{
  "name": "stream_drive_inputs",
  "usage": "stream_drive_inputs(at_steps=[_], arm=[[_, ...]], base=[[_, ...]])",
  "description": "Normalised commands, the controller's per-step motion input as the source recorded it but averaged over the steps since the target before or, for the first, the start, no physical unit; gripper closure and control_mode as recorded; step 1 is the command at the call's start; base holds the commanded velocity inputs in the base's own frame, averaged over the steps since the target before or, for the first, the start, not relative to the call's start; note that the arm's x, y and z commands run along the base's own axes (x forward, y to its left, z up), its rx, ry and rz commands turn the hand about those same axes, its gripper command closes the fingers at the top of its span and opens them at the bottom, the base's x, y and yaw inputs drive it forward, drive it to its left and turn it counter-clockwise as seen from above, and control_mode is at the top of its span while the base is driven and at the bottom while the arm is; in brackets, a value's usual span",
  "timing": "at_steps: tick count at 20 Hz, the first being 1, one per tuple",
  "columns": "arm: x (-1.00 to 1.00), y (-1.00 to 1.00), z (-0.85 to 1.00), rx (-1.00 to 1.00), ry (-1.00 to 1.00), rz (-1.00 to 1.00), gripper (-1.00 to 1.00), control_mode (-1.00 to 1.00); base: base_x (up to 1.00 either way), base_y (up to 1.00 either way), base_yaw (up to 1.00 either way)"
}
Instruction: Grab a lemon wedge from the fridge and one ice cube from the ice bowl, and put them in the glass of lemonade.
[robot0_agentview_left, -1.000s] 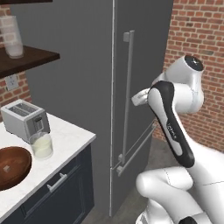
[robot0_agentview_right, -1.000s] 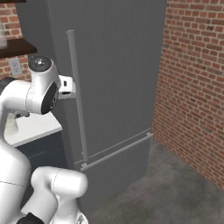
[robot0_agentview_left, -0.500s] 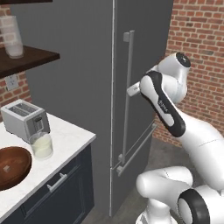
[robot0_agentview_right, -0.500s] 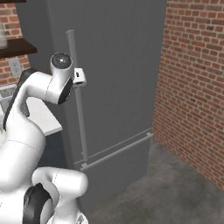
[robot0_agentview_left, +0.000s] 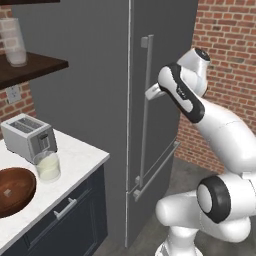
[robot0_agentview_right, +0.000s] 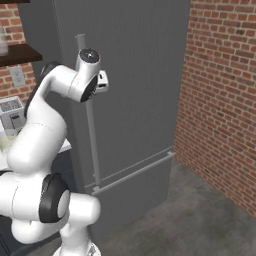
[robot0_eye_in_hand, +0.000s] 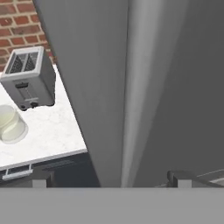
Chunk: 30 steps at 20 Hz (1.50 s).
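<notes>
The fridge (robot0_agentview_left: 100, 90) stands shut, so the lemon wedge is hidden. My gripper (robot0_agentview_left: 151, 93) is open and right at the fridge's long vertical bar handle (robot0_agentview_left: 146, 105), about chest height. In the hand view the handle (robot0_eye_in_hand: 140, 87) runs up the middle, close, between my two fingertips (robot0_eye_in_hand: 178, 178); I cannot tell if they touch it. On the counter to the left sit the glass of lemonade (robot0_agentview_left: 48, 166) and the wooden ice bowl (robot0_agentview_left: 20, 187), with a small pale ice cube (robot0_agentview_left: 7, 192) in it.
A silver toaster (robot0_agentview_left: 27, 136) stands behind the glass on the white counter (robot0_agentview_left: 80, 160). Tall frosted glasses (robot0_agentview_left: 12, 42) sit on a dark wall shelf. A brick wall (robot0_agentview_right: 220, 100) closes the right side, with grey floor (robot0_agentview_right: 200, 220) before it.
The arm has swung up and forward, bringing the open hand from lower down beside the door handle to higher up along it. Nothing on the counter moved.
</notes>
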Motion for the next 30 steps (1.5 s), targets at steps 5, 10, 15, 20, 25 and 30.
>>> stream_drive_inputs(at_steps=[5, 10, 15, 20, 25, 30], arm=[[0.0, 0.0, -0.3, 0.04, -0.05, 0.0, -1.0, -1.0], [0.01, 0.04, -0.41, 0.05, -0.09, 0.0, -1.0, -1.0], [0.31, 0.01, -0.24, 0.02, -0.01, 0.0, -1.0, -1.0], [0.46, 0.01, -0.03, 0.03, 0.02, 0.0, -1.0, -1.0], [0.3, 0.0, 0.0, 0.12, 0.02, 0.0, -1.0, -1.0], [0.0, 0.0, 0.2, 0.2, -0.04, 0.0, -1.0, -1.0]], base=[[0.0, 0.0, 0.0], [0.0, 0.0, 0.0], [0.0, 0.0, 0.0], [0.0, 0.0, 0.0], [0.0, 0.0, 0.0], [0.0, 0.0, 0.0]])
